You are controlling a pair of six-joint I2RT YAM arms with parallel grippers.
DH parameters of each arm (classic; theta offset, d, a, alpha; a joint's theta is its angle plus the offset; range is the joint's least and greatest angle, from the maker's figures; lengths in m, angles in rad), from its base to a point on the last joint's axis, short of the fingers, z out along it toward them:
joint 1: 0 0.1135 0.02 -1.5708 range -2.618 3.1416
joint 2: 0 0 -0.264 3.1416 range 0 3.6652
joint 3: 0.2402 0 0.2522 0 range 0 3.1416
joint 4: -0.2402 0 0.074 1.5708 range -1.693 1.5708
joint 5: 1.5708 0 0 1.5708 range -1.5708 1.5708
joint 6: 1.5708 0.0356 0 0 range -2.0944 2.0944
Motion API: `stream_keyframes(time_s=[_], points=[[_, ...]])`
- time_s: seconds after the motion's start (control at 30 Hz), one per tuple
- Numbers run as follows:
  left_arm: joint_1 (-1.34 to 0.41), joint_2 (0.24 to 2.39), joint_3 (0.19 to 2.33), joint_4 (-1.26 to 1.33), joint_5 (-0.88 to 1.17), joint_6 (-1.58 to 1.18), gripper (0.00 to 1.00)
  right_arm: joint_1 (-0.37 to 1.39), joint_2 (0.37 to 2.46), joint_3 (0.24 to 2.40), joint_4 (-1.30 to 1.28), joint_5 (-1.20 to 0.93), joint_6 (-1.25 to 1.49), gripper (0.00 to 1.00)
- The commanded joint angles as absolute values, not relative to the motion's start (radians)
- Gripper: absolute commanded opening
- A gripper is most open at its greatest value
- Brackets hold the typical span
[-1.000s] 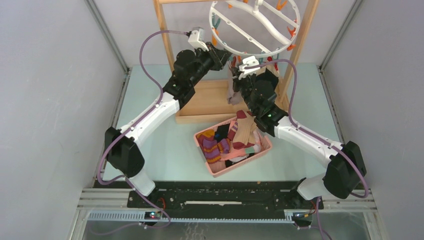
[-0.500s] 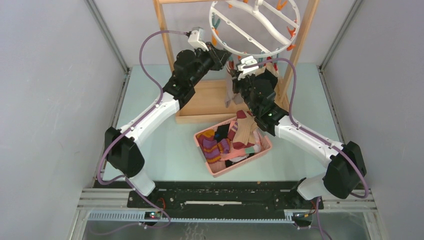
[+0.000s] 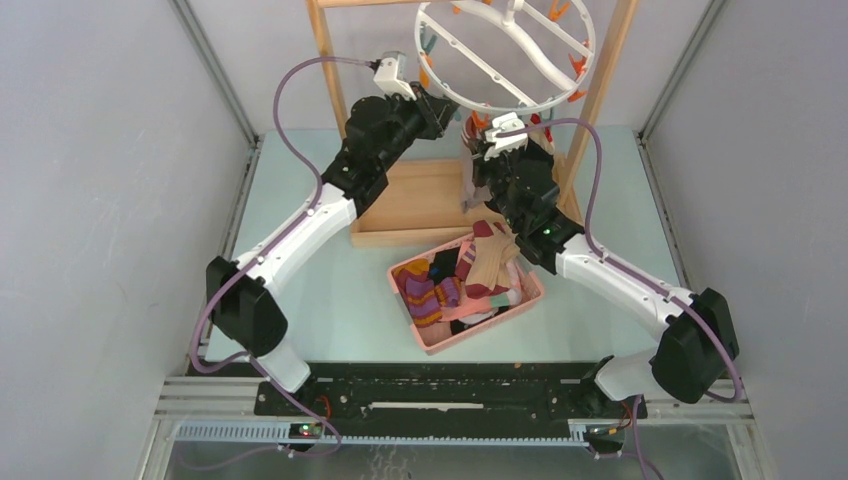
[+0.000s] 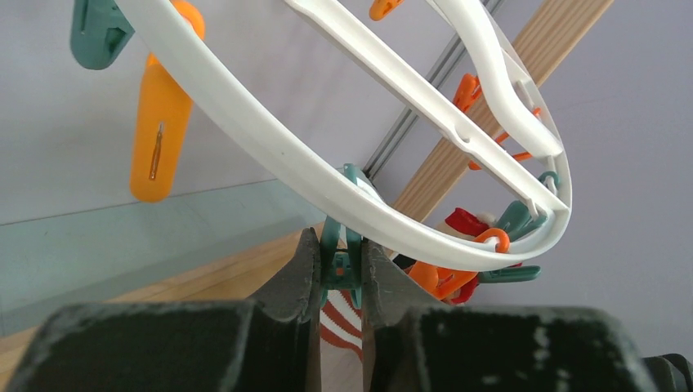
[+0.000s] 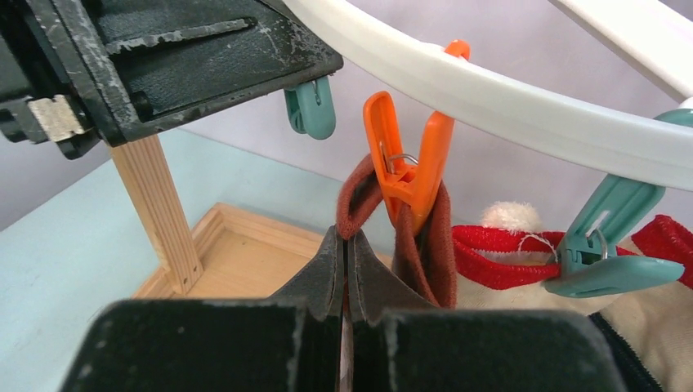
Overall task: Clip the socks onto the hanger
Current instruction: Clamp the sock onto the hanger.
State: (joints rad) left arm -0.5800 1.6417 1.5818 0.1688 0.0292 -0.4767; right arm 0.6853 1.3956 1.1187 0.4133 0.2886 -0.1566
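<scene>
Maroon sock (image 5: 429,245) at orange clip (image 5: 409,167), cuff pinched in closed right fingers (image 5: 323,269), left fingers (image 4: 298,273) squeezing teal clip (image 4: 342,265)

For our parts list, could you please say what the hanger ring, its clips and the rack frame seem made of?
Hanger ring: glossy white plastic, apparently moulded. Orange clip: smooth plastic, wire spring visible. Rack frame: unpainted light wood, grain showing.

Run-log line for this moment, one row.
left hand: squeezing teal clip on hanger | right hand: shut on maroon sock by orange clip
</scene>
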Motion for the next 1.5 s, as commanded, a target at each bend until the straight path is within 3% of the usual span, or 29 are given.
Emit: stream_keyframes(time_s=[0.0, 0.83, 1.23, 1.47], points=[[-0.575, 1.595, 1.649, 0.165, 0.008, -0.44, 0.01, 0.702, 1.354, 1.126, 0.467, 0.285, -0.154, 0.0], [-0.574, 1.606, 1.65, 0.175, 0.018, -0.446, 0.0, 0.746, 1.459, 1.255, 0.468, 0.325, -0.249, 0.0], [-0.575, 1.602, 1.661, 0.163, 0.015, -0.442, 0.0, 0.778, 1.497, 1.29, 0.453, 0.504, -0.414, 0.0], [-0.575, 1.604, 1.657, 0.16, 0.017, -0.45, 0.0, 0.776, 1.485, 1.282, 0.504, 0.497, -0.443, 0.0]])
